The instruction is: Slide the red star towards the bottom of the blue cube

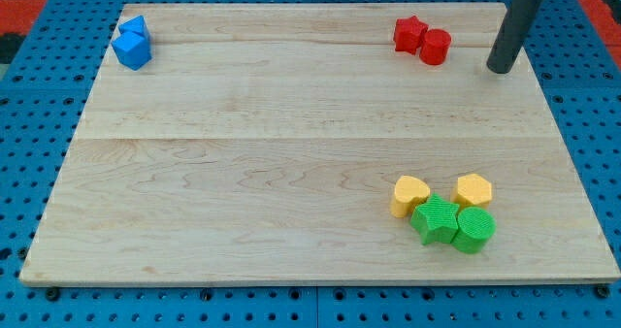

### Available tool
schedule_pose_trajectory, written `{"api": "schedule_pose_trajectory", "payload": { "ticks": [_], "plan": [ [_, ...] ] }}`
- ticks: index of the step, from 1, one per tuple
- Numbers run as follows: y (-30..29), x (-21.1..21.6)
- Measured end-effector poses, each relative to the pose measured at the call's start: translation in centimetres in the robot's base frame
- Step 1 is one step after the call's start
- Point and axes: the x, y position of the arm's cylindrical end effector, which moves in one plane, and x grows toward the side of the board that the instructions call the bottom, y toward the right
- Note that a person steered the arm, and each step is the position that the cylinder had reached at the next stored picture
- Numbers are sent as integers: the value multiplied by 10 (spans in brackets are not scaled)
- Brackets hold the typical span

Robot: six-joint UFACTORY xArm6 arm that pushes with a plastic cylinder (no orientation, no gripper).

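The red star lies near the view's top right of the wooden board, touching a red cylinder on its right. The blue cube sits at the view's top left, with a second blue block touching it just above. My tip rests on the board to the right of the red cylinder, apart from it, and far to the right of the blue blocks.
A cluster lies at the view's bottom right: a yellow heart, a yellow hexagon, a green star and a green cylinder. A blue pegboard surrounds the board.
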Motion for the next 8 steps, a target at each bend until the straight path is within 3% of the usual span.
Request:
{"api": "schedule_pose_trajectory", "payload": {
  "ticks": [3,6,7,8],
  "plan": [
    [-3,-43],
    [-127,-52],
    [-104,-66],
    [-184,-71]
  ]
}}
